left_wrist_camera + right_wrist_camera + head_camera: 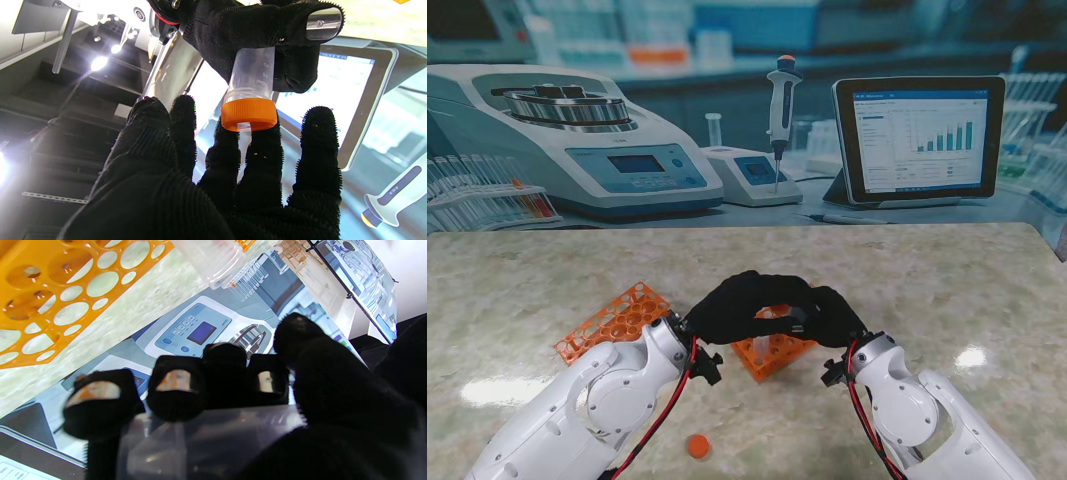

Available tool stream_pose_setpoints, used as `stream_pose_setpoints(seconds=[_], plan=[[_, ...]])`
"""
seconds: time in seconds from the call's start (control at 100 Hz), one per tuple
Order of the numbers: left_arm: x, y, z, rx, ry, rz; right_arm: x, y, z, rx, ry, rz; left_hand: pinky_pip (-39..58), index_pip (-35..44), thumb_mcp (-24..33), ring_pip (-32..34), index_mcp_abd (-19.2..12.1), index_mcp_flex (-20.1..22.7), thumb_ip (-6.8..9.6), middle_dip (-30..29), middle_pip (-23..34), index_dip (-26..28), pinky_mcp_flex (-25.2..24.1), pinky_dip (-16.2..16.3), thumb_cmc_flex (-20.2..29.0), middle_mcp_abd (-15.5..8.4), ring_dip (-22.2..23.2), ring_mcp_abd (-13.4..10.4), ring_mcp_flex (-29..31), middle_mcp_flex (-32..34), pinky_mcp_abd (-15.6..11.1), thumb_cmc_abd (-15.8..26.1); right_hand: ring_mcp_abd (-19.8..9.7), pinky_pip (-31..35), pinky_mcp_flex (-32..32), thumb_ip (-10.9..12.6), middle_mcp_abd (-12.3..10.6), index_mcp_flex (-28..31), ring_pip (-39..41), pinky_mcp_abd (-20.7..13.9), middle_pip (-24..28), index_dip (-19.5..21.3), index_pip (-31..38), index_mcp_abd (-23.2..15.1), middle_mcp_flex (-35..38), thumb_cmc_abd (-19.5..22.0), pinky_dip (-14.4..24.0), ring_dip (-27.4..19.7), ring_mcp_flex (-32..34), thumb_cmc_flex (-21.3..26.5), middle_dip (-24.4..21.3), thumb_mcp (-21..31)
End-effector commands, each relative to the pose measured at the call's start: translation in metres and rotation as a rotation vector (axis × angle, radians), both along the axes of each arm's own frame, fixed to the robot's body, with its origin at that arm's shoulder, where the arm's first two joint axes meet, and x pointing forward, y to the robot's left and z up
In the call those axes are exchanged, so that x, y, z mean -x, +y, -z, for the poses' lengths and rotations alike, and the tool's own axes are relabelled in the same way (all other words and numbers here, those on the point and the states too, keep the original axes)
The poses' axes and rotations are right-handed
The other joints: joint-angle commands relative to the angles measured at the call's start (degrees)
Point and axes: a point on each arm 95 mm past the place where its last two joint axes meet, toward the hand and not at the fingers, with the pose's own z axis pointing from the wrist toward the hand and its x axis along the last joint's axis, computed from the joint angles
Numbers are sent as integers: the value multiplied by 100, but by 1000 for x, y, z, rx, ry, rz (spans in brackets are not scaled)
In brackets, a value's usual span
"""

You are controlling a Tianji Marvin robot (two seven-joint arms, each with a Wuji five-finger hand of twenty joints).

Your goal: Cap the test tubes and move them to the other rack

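Observation:
My right hand (pixel 829 312) is shut on a clear test tube (pixel 252 78) with an orange cap (pixel 248 115) sitting on its mouth. In the right wrist view its curled fingers (pixel 176 386) wrap the tube's body (pixel 206 440). My left hand (pixel 737 305) meets it over the small orange rack (pixel 777 352). The left hand's fingers (pixel 263 166) are spread, and two fingertips touch the cap's rim. A second, flat orange rack (pixel 615 322) lies to the left. Another clear, uncapped tube (pixel 213 256) shows near the rack (pixel 50 300) in the right wrist view.
A loose orange cap (pixel 697 446) lies on the marble table (pixel 947 290) near me, between my arms. Behind the table stands a printed lab backdrop with a centrifuge (pixel 577 140), a pipette (pixel 782 105) and a tablet (pixel 917 135).

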Motion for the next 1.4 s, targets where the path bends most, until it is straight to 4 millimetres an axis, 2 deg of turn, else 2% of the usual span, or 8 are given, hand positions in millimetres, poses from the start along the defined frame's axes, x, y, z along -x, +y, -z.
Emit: stream_pose_setpoints(seconds=[0.0,0.23,0.3,0.43,0.67,0.96,1.11,1.39], plan=[[1,-2,-4,2,-3,5,3,2,1,-5,6,-3,-270,-154,7,-157,-43,-92,160,-123,-117,-24,-113,-210,-76,-82,-149,-136,-197,-210,-4,264,-392,564,162,98,120,115,536,-107,195,151,148,-162,177,273,46,160,143,218,44,85],[0,-3,-4,2,-5,4,3,2,1,-5,4,-5,-452,-263,-6,-349,2,-220,166,-201,-179,-33,-384,-310,-170,-89,-356,-123,-460,-354,147,355,-391,564,162,98,115,115,532,-107,193,153,147,-162,165,269,45,158,143,219,45,83],[0,-3,-5,0,-11,1,3,1,1,-6,3,-6,-782,-339,-6,-536,9,-300,173,-269,-230,-45,-736,-453,-228,-108,-595,-113,-660,-449,267,390,-390,564,162,97,119,115,531,-107,194,154,147,-162,162,272,45,157,143,218,46,83],[0,-2,-8,0,-19,-3,3,1,1,-6,1,-7,-1099,-398,-2,-662,51,-355,183,-330,-269,-64,-920,-624,-270,-114,-817,-105,-788,-513,298,410,-390,563,162,97,121,115,531,-107,197,154,147,-162,162,266,44,157,144,225,48,79],[-1,1,-12,-2,-37,-15,4,1,1,-6,-4,-9,-1462,-574,-22,-834,309,-545,199,-435,-368,-202,-1160,-791,-377,-105,-1087,-80,-1113,-752,424,442,-390,561,161,96,122,116,531,-105,200,155,146,-162,161,275,43,157,144,223,50,80],[-2,13,-15,-7,-38,-36,5,-1,0,-5,-9,-7,-1704,-707,-54,-899,932,-787,204,-471,-424,-189,-1271,-858,-567,-61,-1220,-61,-1333,-1036,416,82,-390,561,161,96,122,116,531,-104,201,156,146,-162,161,265,42,157,144,230,49,77],[-4,20,-13,-13,-37,-45,6,-1,0,-5,-11,-6,-1731,-740,-52,-908,1029,-768,163,-478,-435,-138,-1280,-823,-597,-86,-1250,-93,-1405,-1108,357,-323,-390,561,161,96,121,116,531,-104,199,157,146,-162,163,263,42,157,144,227,48,76],[-7,30,-3,-13,-2,-64,6,-1,0,-2,-12,-5,-1786,-875,-34,-916,1183,-846,109,-505,-471,-96,-1299,-756,-743,-29,-1282,-84,-1473,-1238,347,-497,-381,552,158,94,133,116,522,-98,199,157,146,-162,159,244,38,153,143,230,47,78]])
